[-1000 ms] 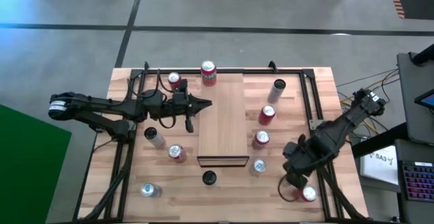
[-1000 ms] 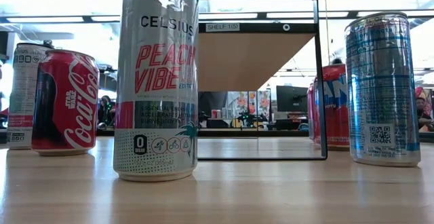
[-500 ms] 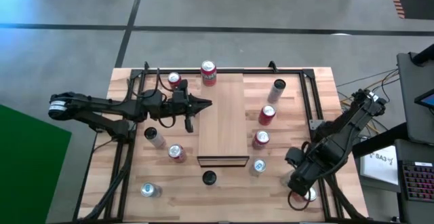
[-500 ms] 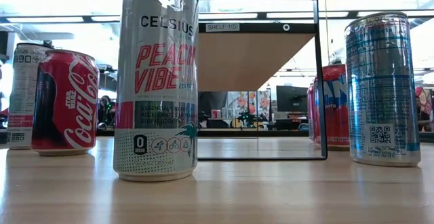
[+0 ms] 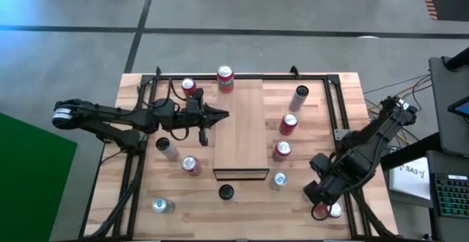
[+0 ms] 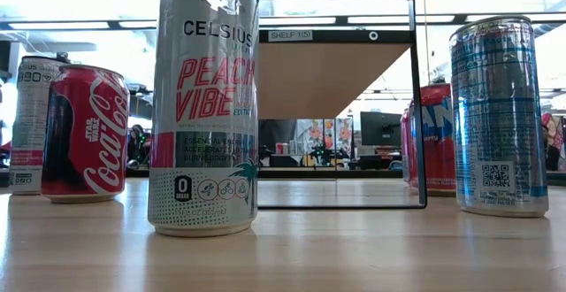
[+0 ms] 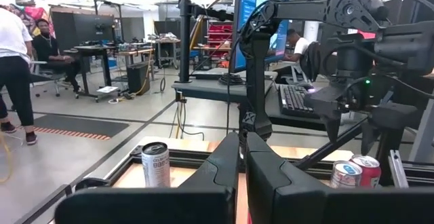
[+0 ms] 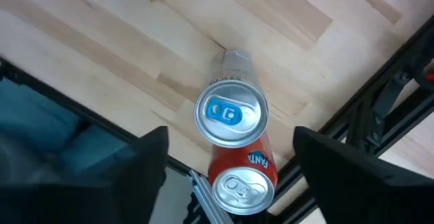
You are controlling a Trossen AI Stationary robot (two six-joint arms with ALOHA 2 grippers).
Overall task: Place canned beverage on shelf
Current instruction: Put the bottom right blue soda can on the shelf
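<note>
The right pincer (image 5: pixel 320 200) hangs over the tabletop's (image 5: pixel 249 213) near right corner, directly above a slim silver can with a blue tab that stands upright by the black frame rail (image 5: pixel 343 154). In the right wrist view its two dark fingers (image 8: pixel 152 163) stand wide apart on either side of that silver can, clear of it, and a red Fanta can stands just beside the silver can, so that their tops overlap from this angle. The left pincer (image 5: pixel 222 112) hovers at the left long edge of the shelf (image 5: pixel 240 128), its fingers (image 7: pixel 227 163) pressed together and holding nothing. The shelf, a long board of light wood with a dark near end, lies along the middle of the tabletop with a red can on its far left corner. Around it stand more cans: another red can (image 5: pixel 189 87) left of the first, a slim grey can (image 5: pixel 300 96) far right, two red cans (image 5: pixel 289 123) (image 5: pixel 282 151) along the right side, a silver-blue can (image 5: pixel 279 180) near the shelf's near right corner, a slim can (image 5: pixel 167 148) and a red can (image 5: pixel 190 166) on the left, a silver can (image 5: pixel 159 205) near the left front and a small black round thing (image 5: pixel 226 192) just in front of the shelf. The low view shows a white Celsius Peach Vibe can (image 6: pixel 205 106) up close, a Coca-Cola can (image 6: pixel 86 133) to its left and a blue-silver can (image 6: pixel 498 115) at right, all upright.
</note>
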